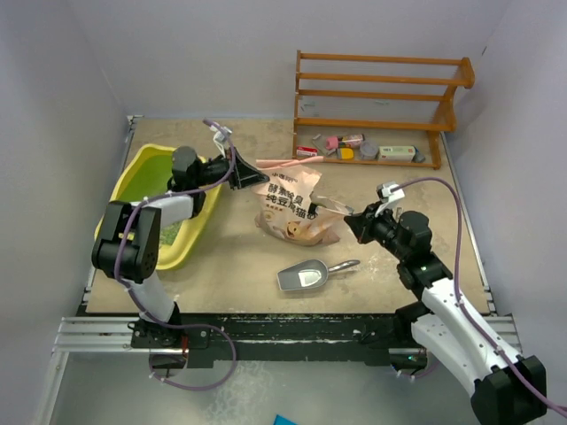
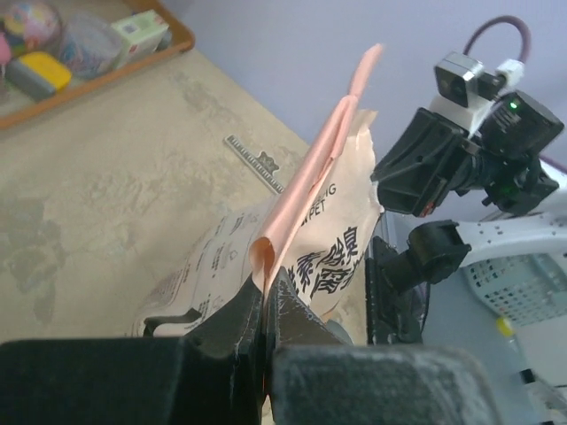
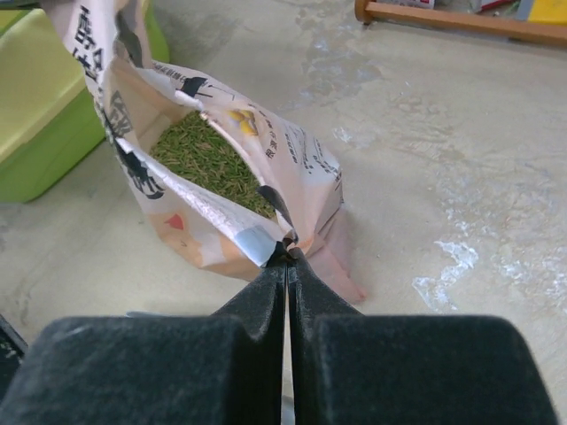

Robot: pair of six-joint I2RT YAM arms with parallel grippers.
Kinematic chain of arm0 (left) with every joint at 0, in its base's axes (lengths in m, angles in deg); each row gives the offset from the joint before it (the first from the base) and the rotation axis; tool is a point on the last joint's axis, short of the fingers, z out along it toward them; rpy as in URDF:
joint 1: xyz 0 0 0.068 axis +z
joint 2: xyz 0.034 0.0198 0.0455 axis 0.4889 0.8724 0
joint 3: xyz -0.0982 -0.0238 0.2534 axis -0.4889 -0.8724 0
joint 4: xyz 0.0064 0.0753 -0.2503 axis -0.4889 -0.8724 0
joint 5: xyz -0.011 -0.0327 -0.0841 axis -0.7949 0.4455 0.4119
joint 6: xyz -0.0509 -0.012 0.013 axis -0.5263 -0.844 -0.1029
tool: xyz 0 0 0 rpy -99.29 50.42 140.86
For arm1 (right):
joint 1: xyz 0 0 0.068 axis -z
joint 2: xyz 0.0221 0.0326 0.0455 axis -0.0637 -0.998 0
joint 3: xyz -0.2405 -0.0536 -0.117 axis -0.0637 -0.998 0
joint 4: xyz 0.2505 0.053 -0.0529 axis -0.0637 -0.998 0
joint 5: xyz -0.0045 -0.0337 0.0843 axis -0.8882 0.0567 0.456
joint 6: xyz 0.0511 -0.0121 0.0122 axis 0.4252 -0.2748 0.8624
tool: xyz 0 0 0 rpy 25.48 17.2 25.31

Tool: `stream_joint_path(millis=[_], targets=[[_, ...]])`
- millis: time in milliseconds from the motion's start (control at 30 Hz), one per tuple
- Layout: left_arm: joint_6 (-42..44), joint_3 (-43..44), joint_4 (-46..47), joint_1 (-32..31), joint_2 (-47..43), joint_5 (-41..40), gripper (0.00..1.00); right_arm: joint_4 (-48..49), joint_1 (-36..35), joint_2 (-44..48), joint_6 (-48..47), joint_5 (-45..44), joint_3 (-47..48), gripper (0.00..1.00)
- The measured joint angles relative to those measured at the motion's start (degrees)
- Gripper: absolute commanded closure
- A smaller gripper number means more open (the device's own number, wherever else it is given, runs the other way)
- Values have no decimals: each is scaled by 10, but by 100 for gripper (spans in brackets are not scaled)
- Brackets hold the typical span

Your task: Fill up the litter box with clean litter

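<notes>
My left gripper (image 2: pixel 266 299) and right gripper (image 3: pixel 288 254) each pinch the bag (image 1: pixel 292 212) by its top edge. Clean litter (image 3: pixel 208 159) lies inside it, and the litter box (image 1: pixel 128 177) sits just to its left.

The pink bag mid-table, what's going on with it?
Both arms have hold of the bag: the left end effector is shut on one side of its open top, the right end effector on the opposite side. It stands upright beside the litter box, with green clean litter showing inside. Nothing is being poured yet.
</notes>
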Motion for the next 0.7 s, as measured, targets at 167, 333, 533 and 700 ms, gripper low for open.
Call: stream_joint_path(millis=[167,333,533,700], targets=[[138,80,-352,3,-41,-19,100,-54,1,-24,47,1,47,100],[280,165,-647,3,-66,-74,100,-141,7,-103,90,41,145,100],[337,186,-809,3,-95,-152,100,-227,29,-134,120,79,194,100],[357,197,-874,3,-113,-206,100,-245,122,-136,142,161,195,100]])
